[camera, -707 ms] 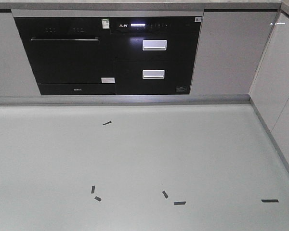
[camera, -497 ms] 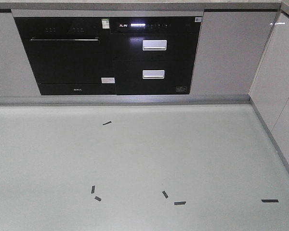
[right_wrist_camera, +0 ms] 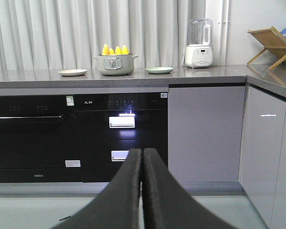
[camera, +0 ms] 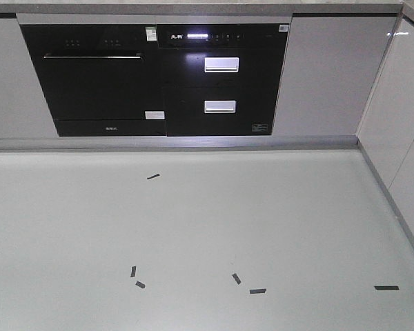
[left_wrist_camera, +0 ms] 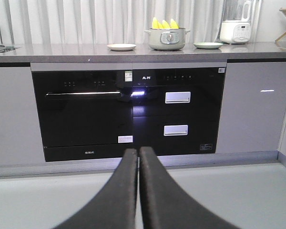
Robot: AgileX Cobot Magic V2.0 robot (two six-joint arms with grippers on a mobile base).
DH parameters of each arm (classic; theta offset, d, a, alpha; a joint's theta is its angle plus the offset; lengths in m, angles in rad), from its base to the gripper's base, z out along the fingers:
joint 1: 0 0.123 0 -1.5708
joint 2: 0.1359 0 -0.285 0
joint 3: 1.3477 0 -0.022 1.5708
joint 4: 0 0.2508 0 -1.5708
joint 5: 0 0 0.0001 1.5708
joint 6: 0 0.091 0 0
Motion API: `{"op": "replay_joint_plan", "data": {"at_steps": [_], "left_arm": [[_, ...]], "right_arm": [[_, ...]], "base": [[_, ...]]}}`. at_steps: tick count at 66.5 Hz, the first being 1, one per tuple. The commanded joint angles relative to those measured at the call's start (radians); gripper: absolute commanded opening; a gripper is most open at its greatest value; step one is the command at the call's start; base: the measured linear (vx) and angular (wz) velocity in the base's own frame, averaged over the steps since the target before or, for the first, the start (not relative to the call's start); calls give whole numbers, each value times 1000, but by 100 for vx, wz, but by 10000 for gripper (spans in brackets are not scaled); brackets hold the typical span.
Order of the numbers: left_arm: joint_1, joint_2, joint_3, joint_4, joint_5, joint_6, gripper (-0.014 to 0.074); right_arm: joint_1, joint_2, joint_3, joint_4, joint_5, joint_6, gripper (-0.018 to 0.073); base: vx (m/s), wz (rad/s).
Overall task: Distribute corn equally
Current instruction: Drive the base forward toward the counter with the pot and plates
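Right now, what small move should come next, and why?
Probably drive forward to the counter: the corn stands in the pot between the white plate and green plate, far beyond the left gripper and right gripper, whose fingers are shut.

- Corn cobs (right_wrist_camera: 117, 49): four yellow tips stand above the pot's rim.
- Pot (right_wrist_camera: 115, 66): one.
- Plates: two, a white plate (right_wrist_camera: 72, 72) and a pale green plate (right_wrist_camera: 159, 70).
- Blender (right_wrist_camera: 199, 43): one.
- Wooden rack (right_wrist_camera: 271, 45): one.
- Black built-in appliances (camera: 96, 76): two, side by side.
- Silver drawer handles (camera: 221, 64): two.
- Black tape strips (camera: 153, 176) on the floor: six.
- Grippers: two, the left gripper (left_wrist_camera: 137, 151) and the right gripper (right_wrist_camera: 142, 152).
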Motion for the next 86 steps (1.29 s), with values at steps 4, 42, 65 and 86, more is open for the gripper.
{"op": "replay_joint_plan", "data": {"at_steps": [4, 42, 65, 86], "left_arm": [[2, -17, 14, -3, -81, -8, -6], [2, -17, 14, -3, -81, -8, -6], [2, -17, 14, -3, -81, -8, -6], [2, -17, 14, -3, -81, -8, -6]], "right_arm": [[-5, -1, 7, -8, -69, 2, -6], [-5, -1, 7, -8, -69, 2, -6], [-5, -1, 7, -8, -69, 2, -6], [-5, -1, 7, -8, -69, 2, -6]], "base": [[0, 0], [0, 0], [4, 1], [10, 2]]}}
